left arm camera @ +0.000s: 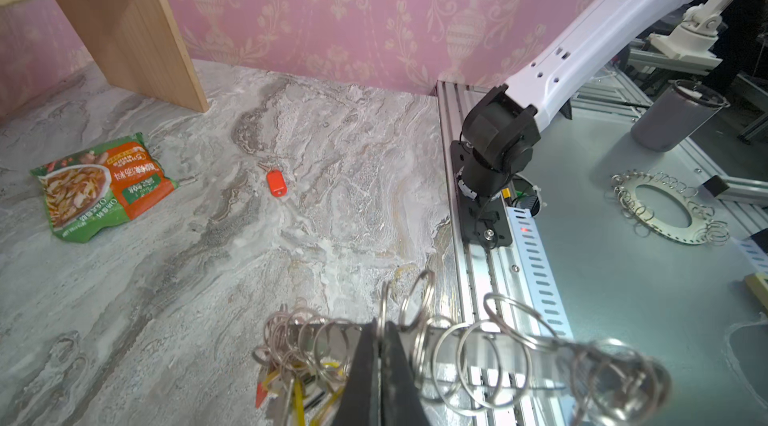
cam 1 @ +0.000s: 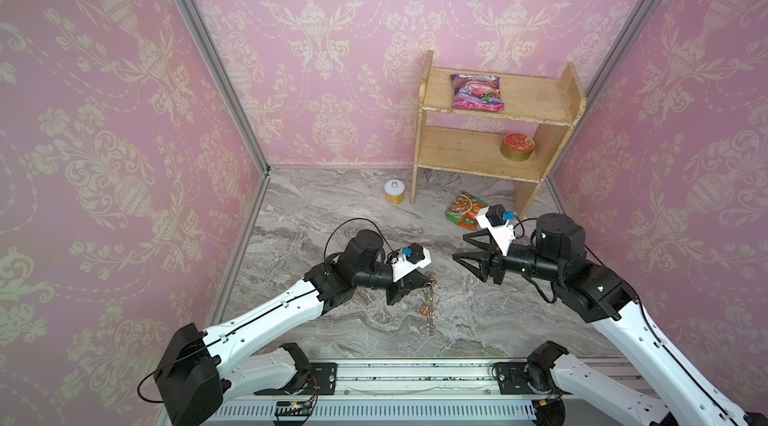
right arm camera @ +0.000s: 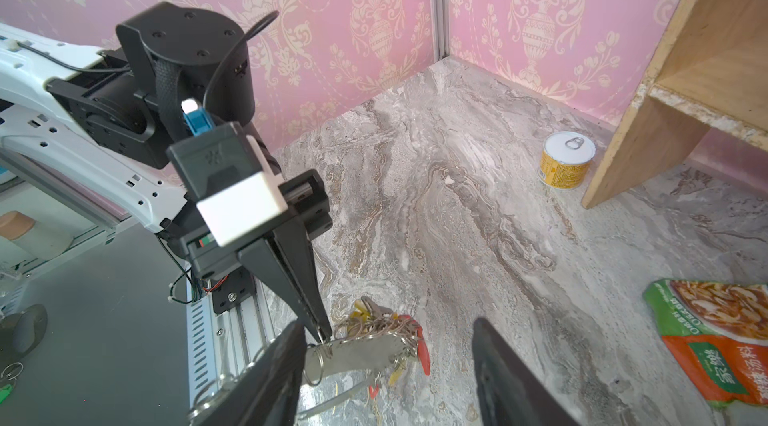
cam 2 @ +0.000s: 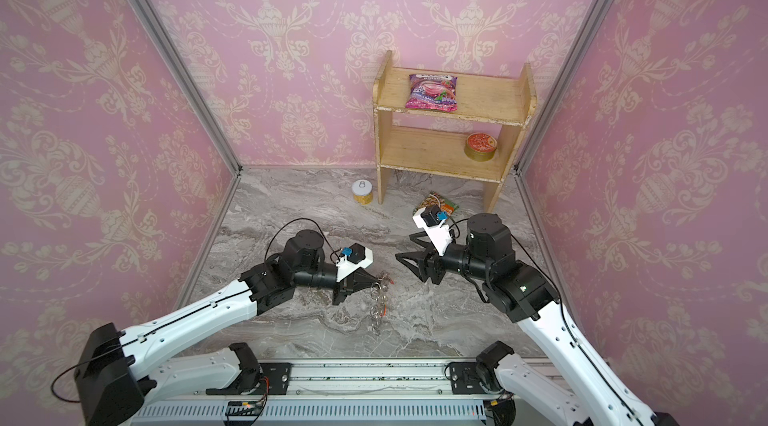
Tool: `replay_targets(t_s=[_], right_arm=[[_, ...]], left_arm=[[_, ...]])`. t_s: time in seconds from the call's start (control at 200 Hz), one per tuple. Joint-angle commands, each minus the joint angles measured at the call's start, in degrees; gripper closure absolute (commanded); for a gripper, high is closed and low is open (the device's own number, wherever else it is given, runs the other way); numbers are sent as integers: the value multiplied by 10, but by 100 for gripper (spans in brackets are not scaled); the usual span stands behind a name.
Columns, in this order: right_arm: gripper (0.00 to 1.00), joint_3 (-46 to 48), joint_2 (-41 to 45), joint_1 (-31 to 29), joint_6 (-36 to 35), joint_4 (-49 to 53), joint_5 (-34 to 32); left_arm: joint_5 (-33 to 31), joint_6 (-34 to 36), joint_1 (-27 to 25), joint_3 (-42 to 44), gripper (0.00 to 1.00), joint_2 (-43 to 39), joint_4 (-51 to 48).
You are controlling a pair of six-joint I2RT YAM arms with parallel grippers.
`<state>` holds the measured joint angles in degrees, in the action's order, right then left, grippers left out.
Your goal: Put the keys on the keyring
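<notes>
One keyring (right arm camera: 357, 355); one loose red-tagged key (left arm camera: 275, 182) on the table (cam 1: 332, 216); further keys (right arm camera: 372, 316) bunched on its rings, too tangled to count; one wooden shelf unit (cam 1: 469, 149) with two boards; one pink snack bag (cam 1: 478, 91); one round tin (cam 1: 517, 146); one yellow can (cam 1: 395, 192); one noodle packet (cam 1: 463, 210); one left end effector (cam 1: 426, 277); one right end effector (cam 1: 459, 248); one spare ringed band (left arm camera: 623, 199); one grey tumbler (left arm camera: 677, 116).

My left gripper (right arm camera: 323, 333) pinches the keyring (right arm camera: 357, 355), a flat silver band fringed with small rings, lifted at a tilt. Yellow- and red-tagged keys (right arm camera: 363, 314) dangle from it; one red-tagged key (left arm camera: 274, 182) lies apart on the floor (left arm camera: 353, 195).
</notes>
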<state>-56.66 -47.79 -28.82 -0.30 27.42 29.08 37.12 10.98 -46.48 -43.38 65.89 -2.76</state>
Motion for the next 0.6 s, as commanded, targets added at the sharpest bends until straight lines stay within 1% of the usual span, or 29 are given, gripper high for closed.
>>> replay_targets(t_s=[0.0, 0.065, 0.23, 0.39, 0.55, 0.595], right_arm=[[35, 21, 4, 5, 22, -18, -3], [35, 32, 4, 6, 28, -24, -4], [35, 66, 8, 13, 48, -45, 0], [36, 94, 15, 14, 75, -54, 6], [37, 127, 20, 15, 129, -64, 5], [39, 139, 22, 15, 149, -68, -3]], left_arm=[[-61, 38, -6, 31, 100, 13, 50], [-62, 43, -9, 38, 100, 22, 60], [-92, 67, -34, 55, 100, 44, 75], [-114, 52, -70, 72, 100, 67, 103], [-129, 23, -78, 97, 100, 83, 151], [-130, 13, -78, 104, 100, 87, 165]])
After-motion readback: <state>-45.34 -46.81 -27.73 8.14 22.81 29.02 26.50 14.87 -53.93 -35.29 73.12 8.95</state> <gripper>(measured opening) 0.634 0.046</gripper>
